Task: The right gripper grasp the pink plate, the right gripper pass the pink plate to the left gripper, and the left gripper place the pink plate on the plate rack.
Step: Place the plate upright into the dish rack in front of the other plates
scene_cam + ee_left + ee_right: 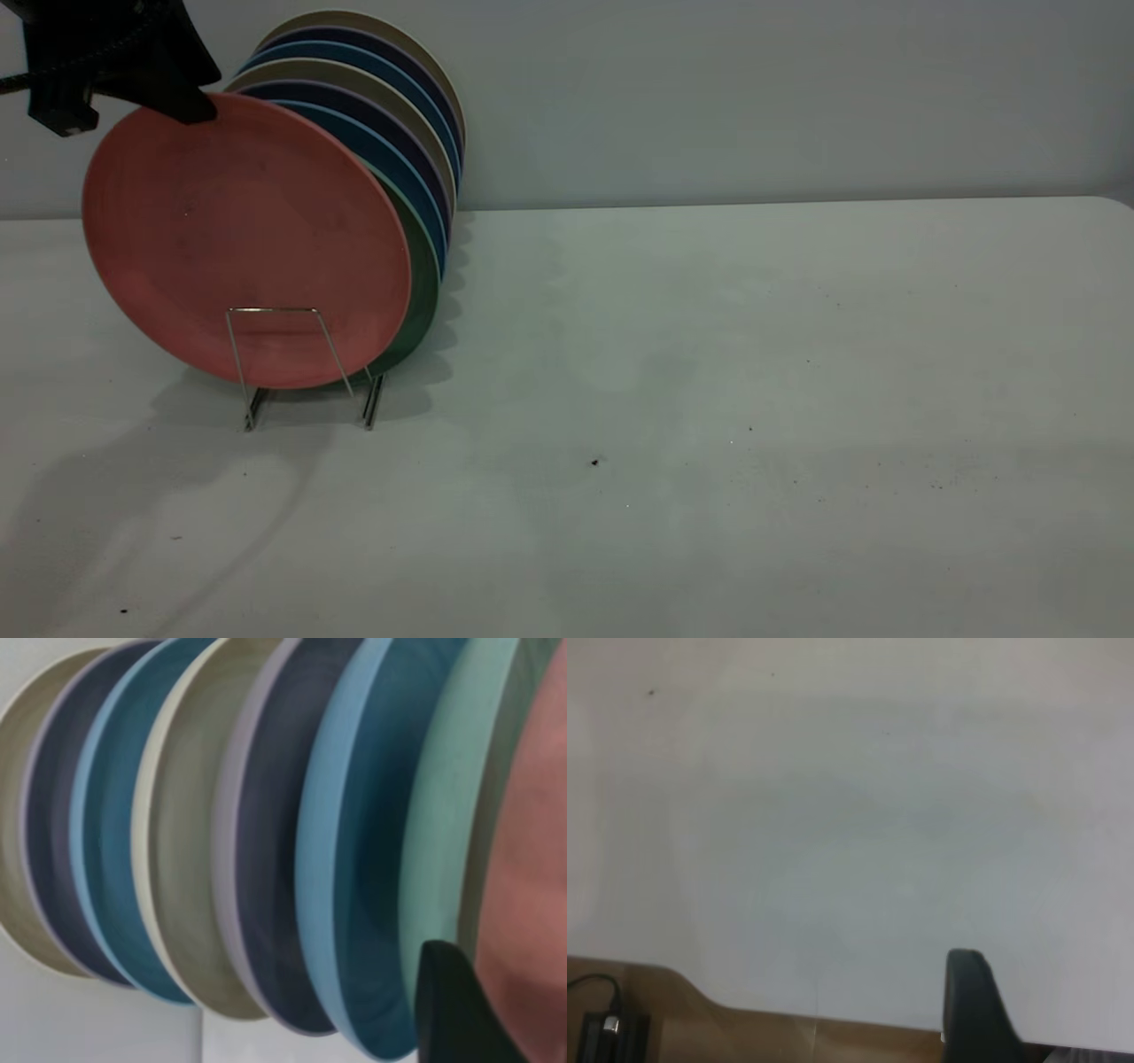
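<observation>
The pink plate (248, 239) is on edge just above the front slot of the silver wire plate rack (270, 309), leaning against the teal-green plate (425, 283). My left gripper (190, 108) is opening at the pink plate's upper rim at the top left. In the left wrist view one black finger (452, 1010) lies between the teal-green plate (443, 815) and the pink plate (532, 859). My right gripper (1036, 1001) is out of the exterior view. It hangs open and empty over bare table, with one finger (970, 1010) showing.
Several blue, navy and beige plates (381, 115) stand in a row in the rack behind the teal-green one. The white table (709, 399) spreads to the right of the rack. A table edge with brown floor (744, 1036) shows in the right wrist view.
</observation>
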